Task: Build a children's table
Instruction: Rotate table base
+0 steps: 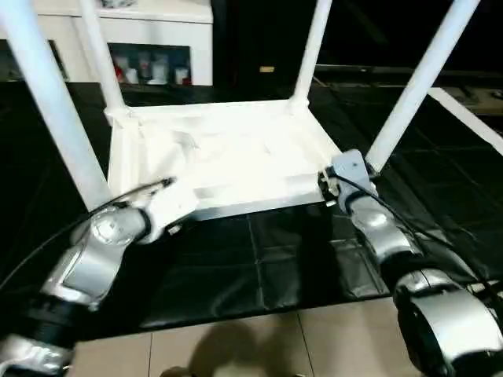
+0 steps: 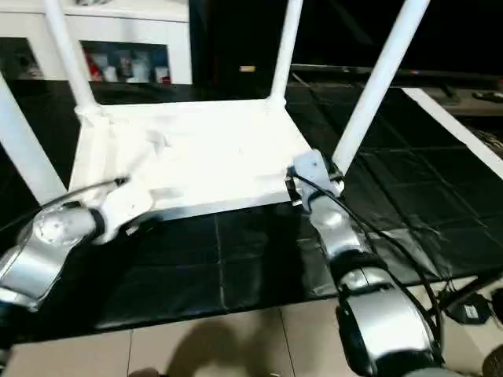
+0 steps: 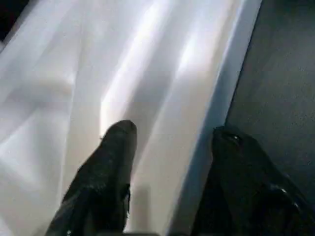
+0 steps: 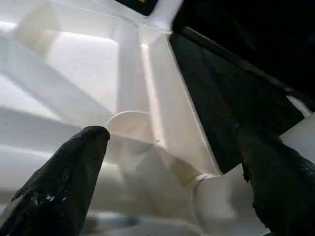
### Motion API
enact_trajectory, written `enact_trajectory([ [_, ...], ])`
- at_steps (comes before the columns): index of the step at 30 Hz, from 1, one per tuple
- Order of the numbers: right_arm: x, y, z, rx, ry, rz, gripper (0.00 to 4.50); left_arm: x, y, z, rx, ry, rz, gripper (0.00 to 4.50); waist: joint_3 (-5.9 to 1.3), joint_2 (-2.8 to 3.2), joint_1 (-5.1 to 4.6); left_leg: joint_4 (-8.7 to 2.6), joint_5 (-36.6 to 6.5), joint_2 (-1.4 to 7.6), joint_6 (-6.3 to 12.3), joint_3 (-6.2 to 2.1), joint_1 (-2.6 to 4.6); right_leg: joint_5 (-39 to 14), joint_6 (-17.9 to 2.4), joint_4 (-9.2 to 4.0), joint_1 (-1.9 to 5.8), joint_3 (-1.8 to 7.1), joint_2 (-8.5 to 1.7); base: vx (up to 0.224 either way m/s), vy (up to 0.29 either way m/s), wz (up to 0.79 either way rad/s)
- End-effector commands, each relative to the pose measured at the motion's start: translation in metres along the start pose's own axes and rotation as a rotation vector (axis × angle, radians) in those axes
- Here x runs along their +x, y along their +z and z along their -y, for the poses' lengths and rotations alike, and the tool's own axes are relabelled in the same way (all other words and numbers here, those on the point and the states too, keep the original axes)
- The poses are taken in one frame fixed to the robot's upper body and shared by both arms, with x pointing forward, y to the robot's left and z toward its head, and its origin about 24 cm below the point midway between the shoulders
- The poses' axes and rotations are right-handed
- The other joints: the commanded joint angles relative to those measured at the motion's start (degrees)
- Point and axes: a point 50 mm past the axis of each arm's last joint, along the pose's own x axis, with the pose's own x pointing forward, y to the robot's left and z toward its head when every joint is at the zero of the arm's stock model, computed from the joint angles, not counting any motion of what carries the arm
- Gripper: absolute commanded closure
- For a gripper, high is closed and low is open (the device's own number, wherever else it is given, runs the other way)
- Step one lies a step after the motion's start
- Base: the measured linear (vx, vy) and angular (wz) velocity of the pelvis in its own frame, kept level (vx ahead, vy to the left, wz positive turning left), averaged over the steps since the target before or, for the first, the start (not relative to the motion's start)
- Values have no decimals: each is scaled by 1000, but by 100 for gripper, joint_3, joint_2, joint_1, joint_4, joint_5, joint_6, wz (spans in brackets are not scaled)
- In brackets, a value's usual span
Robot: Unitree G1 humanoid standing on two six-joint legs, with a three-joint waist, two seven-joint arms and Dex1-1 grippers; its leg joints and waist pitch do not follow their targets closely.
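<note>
Since the children's table (image 1: pixel 228 153) lies upside down on the black mat (image 1: pixel 259 259), ribbed underside up, with all four tapered legs (image 1: pixel 420 82) already standing in its corner sockets and rising out of the top of the head views, the assembly itself looks close to finished. What seems left, as a judgement, is checking that each leg is fully seated and then turning the piece over onto its feet. The left tool (image 3: pixel 170 147) sits at the near long edge of the top (image 3: pixel 216 108), towards the near left corner; the left wrist view shows its two black fingers (image 3: pixel 106 167) set partly apart and straddling the rim, one finger over the white ribbed inside and the other over the dark mat outside, without clamping anything that I can see. The right tool (image 4: pixel 177 162) is at the near right corner, just beside the foot of the near right leg (image 4: pixel 216 206), its fingers spread wide to either side of the corner socket and holding nothing. Whether either tool touches the plastic cannot be told. Both placements on the near rim suggest a lift or a flip is being prepared, and that would need a firm hold on both sides so the long legs do not swing. Behind the mat stands a white glass-door cabinet (image 1: pixel 149 47), and pale floor tiles (image 1: pixel 314 345) show in front.
</note>
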Motion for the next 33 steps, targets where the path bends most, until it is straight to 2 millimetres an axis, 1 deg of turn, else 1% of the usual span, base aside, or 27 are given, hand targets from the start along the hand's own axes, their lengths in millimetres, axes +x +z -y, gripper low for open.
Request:
enact_trajectory([
  [1, -2, 1, -1, 58, 54, 34, 0, -2, 9, 15, -113, -79, 135, 179, -426, 119, -41, -378, -1419, 74, -104, 44, 13, -678, -1106, -348, 327, 243, -271, 0, 0, 0],
  [2, -3, 2, -4, 74, 91, 50, 0, -4, 8, 19, -144, -93, 151, 179, -429, 107, -45, -378, -1408, 73, -73, 44, 10, -664, -1111, -343, 326, 240, -264, 0, 0, 0],
  [3, -5, 4, -8, 105, 145, 72, 0, -6, 7, 22, -177, -97, 166, 179, -425, 112, -91, -384, -1415, 64, 49, 45, -4, -690, -1103, -356, 338, 237, -249, 0, 0, 0],
  [4, -7, 6, -13, 150, 220, 104, 0, -8, 4, 25, -237, -100, 183, 179, -420, 120, -115, -383, -1459, 68, 84, 46, -1, -733, -1097, -362, 333, 238, -246, 0, 0, 0],
  [5, -13, 11, -20, 215, 318, 164, 0, -15, -3, 31, -316, -112, 199, 179, -407, 166, -149, -393, -1571, 73, 138, 35, -4, -865, -1059, -380, 358, 239, -253, 0, 0, 0],
  [6, -14, 12, -21, 231, 336, 181, 0, -18, -5, 33, -332, -120, 200, 179, -380, 142, -195, -424, -1688, 96, 151, 25, -6, -1163, -1033, -440, 315, 227, -240, 0, 0, 0],
  [7, -15, 12, -21, 235, 342, 186, 0, -19, -6, 33, -337, -122, 200, 179, -396, 144, -193, -403, -1701, 87, 156, 35, 19, -1238, -1035, -446, 314, 229, -236, 0, 0, 0],
  [8, -22, 14, -25, 239, 394, 235, 0, -32, -15, 37, -415, -129, 195, 160, -402, 166, -190, -393, -1657, 98, 137, 35, 18, -1187, -1065, -425, 323, 242, -250, 0, 0, 0],
  [9, -27, 13, -27, 265, 423, 252, 0, -39, -21, 38, -449, -129, 181, 149, -366, 124, -212, -429, -1646, 118, 123, 33, -11, -1250, -1055, -444, 308, 238, -228, 0, 0, 0],
  [10, -30, 13, -29, 287, 445, 262, 0, -46, -26, 40, -472, -134, 167, 149, -375, 149, -198, -424, -1699, 120, 118, 35, 25, -1314, -1052, -444, 304, 237, -227, 0, 0, 0],
  [12, -36, 12, -30, 317, 474, 282, 0, -58, -35, 41, -491, -149, 134, 140, -346, 164, -207, -444, -1823, 124, 99, 35, 45, -1536, -1002, -479, 269, 246, -198, 0, 0, 0],
  [13, -40, 12, -32, 342, 494, 293, 0, -68, -42, 42, -500, -158, 97, 130, -333, 104, -211, -450, -1926, 125, 91, 31, 56, -1761, -935, -506, 263, 243, -196, 0, 0, 0],
  [14, -44, 12, -34, 362, 512, 304, 0, -77, -47, 42, -507, -166, 63, 108, -314, 138, -198, -458, -2006, 134, 64, 23, 61, -1944, -874, -513, 237, 259, -208, 0, 0, 0],
  [16, -48, 13, -35, 398, 531, 316, 0, -87, -53, 40, -514, -164, 25, 102, -306, 132, -210, -468, -2083, 125, 55, 18, 70, -2059, -827, -528, 234, 257, -189, 0, 0, 0],
  [17, -51, 14, -36, 406, 562, 326, 0, -96, -56, 33, -515, -134, -5, 96, -288, 135, -218, -472, -2241, 125, 21, 18, 100, -2252, -793, -556, 192, 257, -177, 0, 0, 0],
  [18, -54, 15, -36, 406, 588, 334, 0, -103, -58, 26, -509, -101, -24, 84, -284, 142, -196, -472, -2293, 121, 13, 14, 116, -2316, -776, -566, 185, 257, -182, 0, 0, 0],
  [19, -56, 15, -37, 413, 609, 334, 0, -109, -59, 17, -500, -65, -40, 71, -278, 141, -194, -483, -2322, 124, 2, 4, 103, -2387, -741, -572, 185, 264, -194, 0, 0, 0],
  [20, -60, 15, -38, 420, 640, 334, 0, -117, -59, 8, -490, -27, -57, 63, -281, 154, -179, -487, -2305, 116, -9, -4, 110, -2387, -705, -574, 196, 262, -183, 0, 0, 0],
  [22, -63, 16, -38, 453, 655, 324, 0, -130, -60, -5, -472, 12, -95, 59, -272, 159, -176, -492, -2322, 116, -8, -4, 121, -2387, -694, -583, 181, 264, -186, 0, 0, 0],
  [23, -65, 16, -39, 459, 669, 316, 0, -136, -61, -11, -461, 23, -119, 52, -269, 168, -172, -500, -2370, 106, -17, -16, 130, -2460, -673, -583, 175, 256, -180, 0, 0, 0],
  [24, -66, 15, -39, 454, 681, 310, 0, -141, -62, -16, -453, 33, -141, 39, -273, 161, -178, -505, -2355, 104, -37, -25, 118, -2488, -663, -579, 191, 257, -196, 0, 0, 0],
  [25, -66, 15, -39, 454, 681, 310, 0, -141, -62, -16, -453, 33, -141, 27, -271, 167, -170, -510, -2344, 114, -50, -25, 129, -2496, -670, -583, 181, 265, -208, 0, 0, 0],
  [26, -68, 15, -40, 420, 684, 298, 0, -149, -63, -24, -447, 58, -165, 21, -271, 169, -177, -509, -2324, 116, -61, -22, 126, -2462, -687, -578, 180, 270, -207, 0, 0, 0],
  [27, -68, 12, -41, 392, 695, 278, 0, -155, -66, -30, -453, 91, -186, 17, -281, 189, -168, -507, -2276, 108, -88, -19, 126, -2335, -732, -565, 177, 274, -205, 0, 0, 0],
  [29, -70, 9, -42, 339, 710, 253, 0, -162, -71, -38, -465, 138, -231, 8, -292, 188, -170, -504, -2217, 107, -101, -15, 120, -2149, -780, -542, 189, 279, -202, 0, 0, 0],
  [31, -71, 3, -43, 301, 717, 217, 0, -169, -77, -43, -478, 174, -279, 8, -290, 185, -170, -502, -2177, 105, -103, -12, 119, -2081, -804, -533, 200, 278, -201, 0, 0, 0],
  [33, -73, 1, -44, 266, 722, 204, 0, -174, -80, -48, -487, 219, -293, 8, -287, 163, -172, -499, -2182, 100, -80, -7, 117, -2148, -795, -547, 201, 284, -206, 0, 0, 0],
])
